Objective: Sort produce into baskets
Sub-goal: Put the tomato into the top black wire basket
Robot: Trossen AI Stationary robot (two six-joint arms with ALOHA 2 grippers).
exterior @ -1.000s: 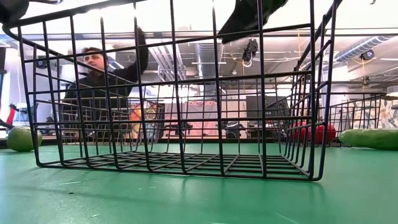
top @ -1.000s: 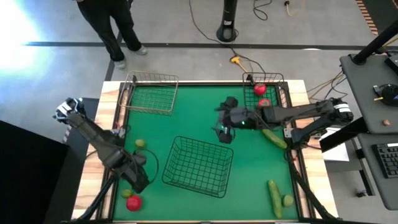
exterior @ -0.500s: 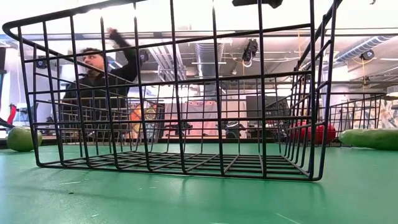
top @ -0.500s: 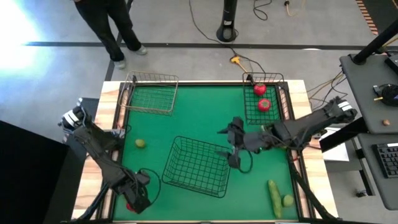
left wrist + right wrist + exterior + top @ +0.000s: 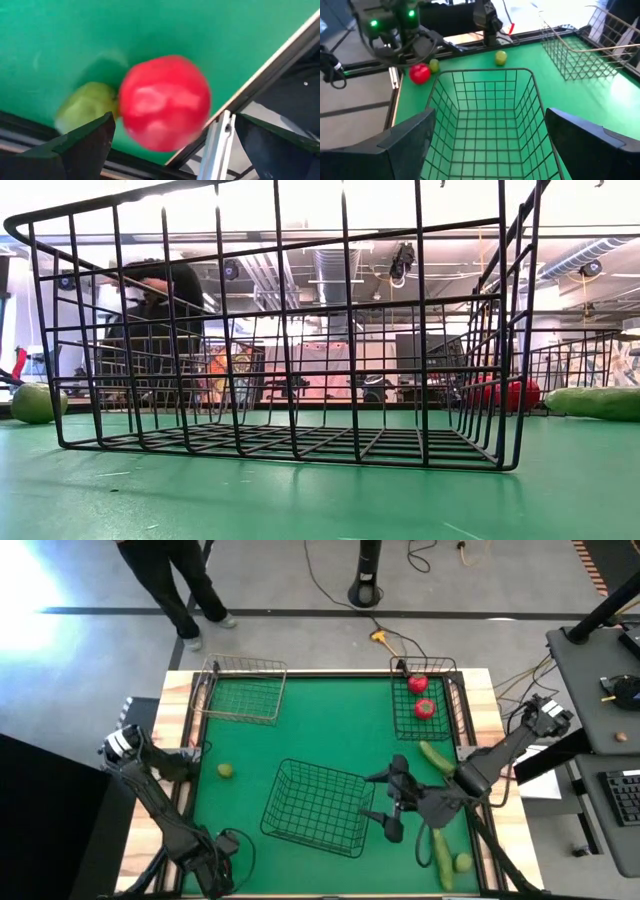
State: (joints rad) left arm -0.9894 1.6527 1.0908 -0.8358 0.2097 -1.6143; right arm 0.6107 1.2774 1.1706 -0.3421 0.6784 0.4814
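Note:
In the left wrist view a red tomato (image 5: 165, 102) and a lime (image 5: 87, 105) lie side by side on the green mat at the near left corner. My left gripper (image 5: 173, 120) hangs open above them, pointing down, a finger on either side of the tomato. It (image 5: 213, 870) hides both in the high view. My right gripper (image 5: 375, 798) is open and holds nothing, off the right side of the large basket (image 5: 318, 807), facing into it (image 5: 485, 115). Two tomatoes (image 5: 420, 697) lie in the far right basket (image 5: 446, 700).
A small basket (image 5: 240, 690) stands at the far left. A lime (image 5: 225, 771) lies left of the large basket. One cucumber (image 5: 437, 757) lies by the right edge, another (image 5: 442, 848) with a lime (image 5: 463, 863) at the near right corner. A person stands beyond the table.
My left gripper has gone toward the table's near edge and down, over the tomato and lime at the near left corner. My right gripper has swung from beside the far right basket toward the near edge, rolling as it went, and now faces the large basket. Both stay open.

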